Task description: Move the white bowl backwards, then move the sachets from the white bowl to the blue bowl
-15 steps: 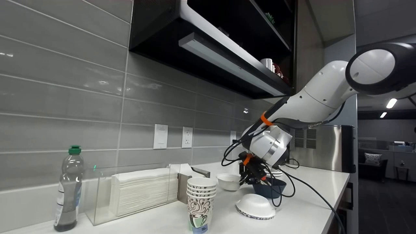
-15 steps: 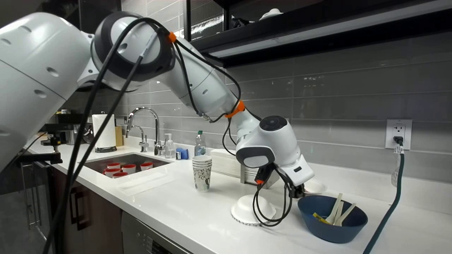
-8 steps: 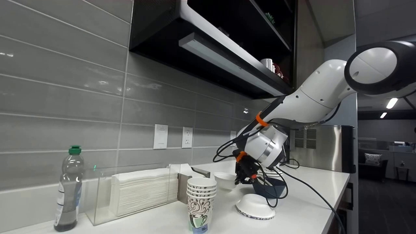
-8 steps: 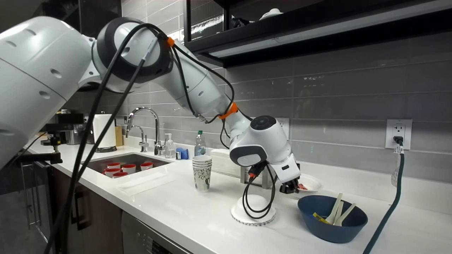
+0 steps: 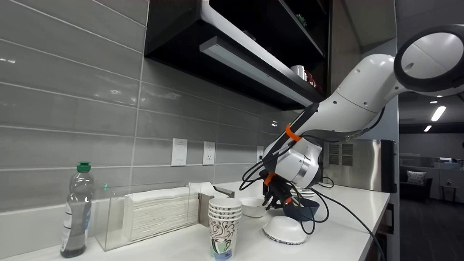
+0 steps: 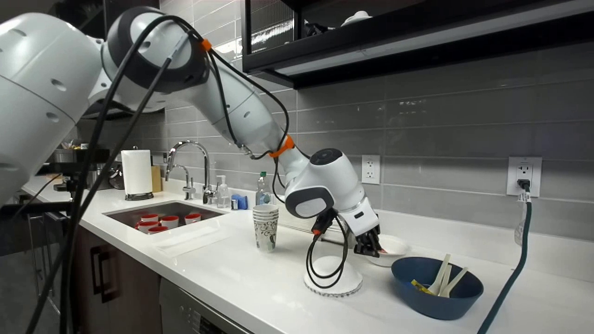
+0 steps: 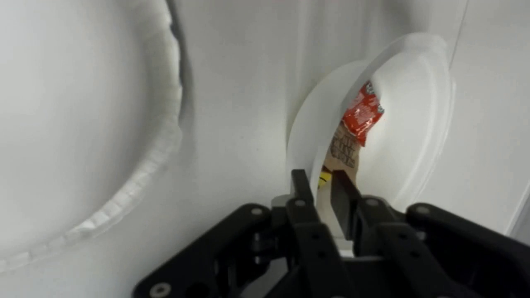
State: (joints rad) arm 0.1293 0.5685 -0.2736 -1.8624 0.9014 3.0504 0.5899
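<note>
One Robotiq gripper [image 7: 319, 176], jaws slightly parted, straddles the rim of white bowl [image 7: 397, 136] on counter [image 6: 278, 283], letting go after moving it.
Red sachet [image 7: 363, 114] & brown sachet [image 7: 344, 150] inside; blue bowl [image 6: 434, 302], their dest., near it w/ pale utensils [image 6: 440, 273].

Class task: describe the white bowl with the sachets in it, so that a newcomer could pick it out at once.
On the white counter along the grey tiled wall, find the blue bowl. The white bowl is near it, closer to the wall. Unlike the upside-down white bowl nearby, its open side is upward, with a red sachet inside.
</note>
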